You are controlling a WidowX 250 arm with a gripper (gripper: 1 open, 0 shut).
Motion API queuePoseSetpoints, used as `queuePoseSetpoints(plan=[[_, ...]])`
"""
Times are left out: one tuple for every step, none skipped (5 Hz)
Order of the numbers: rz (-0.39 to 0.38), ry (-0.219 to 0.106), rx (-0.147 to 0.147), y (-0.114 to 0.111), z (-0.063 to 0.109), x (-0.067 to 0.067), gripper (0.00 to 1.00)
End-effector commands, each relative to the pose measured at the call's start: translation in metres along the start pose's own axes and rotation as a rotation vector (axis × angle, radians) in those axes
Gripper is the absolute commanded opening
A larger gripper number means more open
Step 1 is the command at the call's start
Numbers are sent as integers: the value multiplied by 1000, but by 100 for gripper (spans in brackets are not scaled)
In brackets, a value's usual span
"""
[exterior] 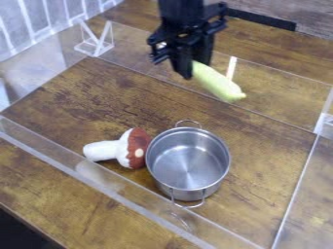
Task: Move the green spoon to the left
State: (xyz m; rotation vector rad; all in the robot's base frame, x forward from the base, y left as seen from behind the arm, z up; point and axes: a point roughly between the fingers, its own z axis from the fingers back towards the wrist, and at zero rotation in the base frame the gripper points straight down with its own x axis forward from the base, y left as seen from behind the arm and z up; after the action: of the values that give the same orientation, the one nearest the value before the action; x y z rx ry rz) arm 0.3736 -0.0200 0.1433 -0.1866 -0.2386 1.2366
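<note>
The green spoon [220,84] hangs in the air over the wooden table, its thick yellow-green handle slanting down to the right. A thin pale stick shows just behind the handle. My gripper [186,66], a black hand coming down from the top of the camera view, is shut on the spoon's upper left end. The spoon is held above and behind the steel pot, clear of the table.
A shiny steel pot [189,160] stands on the wooden table [78,102] near the front, with a red-and-white toy mushroom [117,149] lying against its left side. Clear acrylic walls [293,185] fence the work area. A clear stand [93,39] sits at the back left.
</note>
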Motion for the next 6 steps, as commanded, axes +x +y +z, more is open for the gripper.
queuePoseSetpoints(plan=[[108, -59, -89, 0, 20, 22, 0], [169, -85, -98, 3, 15, 28, 0], [295, -126, -100, 10, 15, 49, 0], [412, -161, -106, 22, 16, 79, 0], [490, -188, -109, 34, 17, 99, 0], [553, -211, -106, 42, 17, 97, 0]])
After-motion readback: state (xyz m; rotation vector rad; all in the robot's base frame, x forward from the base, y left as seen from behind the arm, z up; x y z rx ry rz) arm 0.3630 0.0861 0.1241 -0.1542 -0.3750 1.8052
